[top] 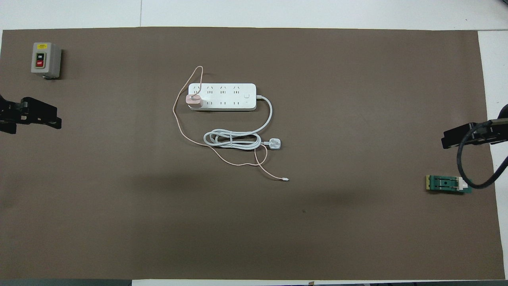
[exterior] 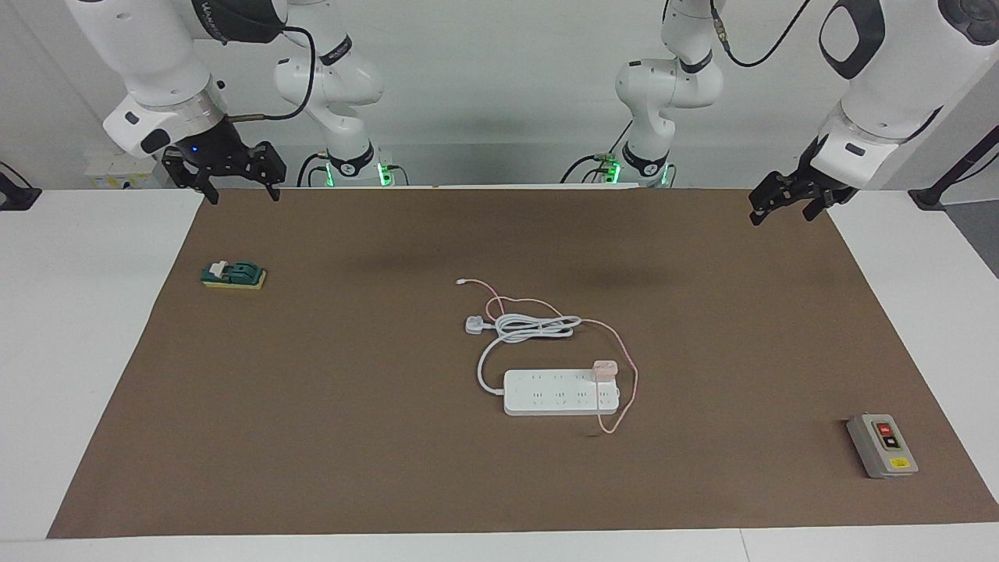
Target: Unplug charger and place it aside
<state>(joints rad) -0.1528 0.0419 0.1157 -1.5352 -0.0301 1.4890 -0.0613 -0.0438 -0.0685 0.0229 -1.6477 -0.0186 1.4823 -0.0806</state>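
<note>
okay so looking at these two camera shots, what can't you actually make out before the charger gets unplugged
- Charger prongs: hidden in both views, sunk in the power strip.
- Left claw: cut off by the overhead view's edge; in the facing view, it can be seen open.
- Right claw: cut off likewise in the overhead view; a black cable crosses it.
- Switch box label: too small to read.
</note>
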